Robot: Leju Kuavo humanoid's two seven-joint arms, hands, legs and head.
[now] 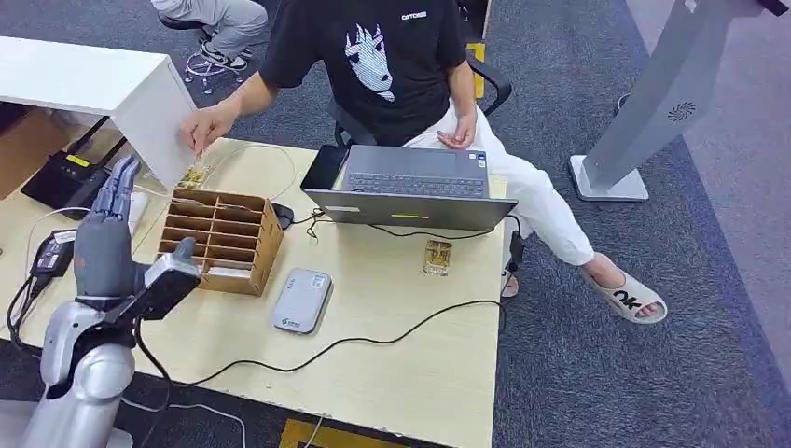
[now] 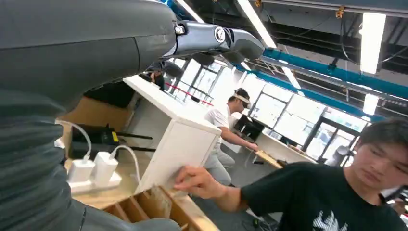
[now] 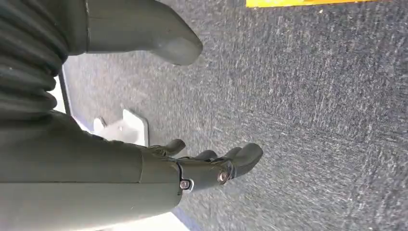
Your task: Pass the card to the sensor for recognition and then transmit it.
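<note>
Brown organizer (image 1: 222,240), grey sensor (image 1: 302,300)

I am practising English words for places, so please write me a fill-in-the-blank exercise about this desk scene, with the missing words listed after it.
1. The robot's left hand is raised beside the cardboard ____ with many compartments.
2. The grey card reader lies between the cardboard organizer and the small ____ card on the table.
3. The open laptop stands in front of the seated ____.
4. The right hand hangs over the grey ____.

Missing words: organizer; golden; person; carpet
</note>
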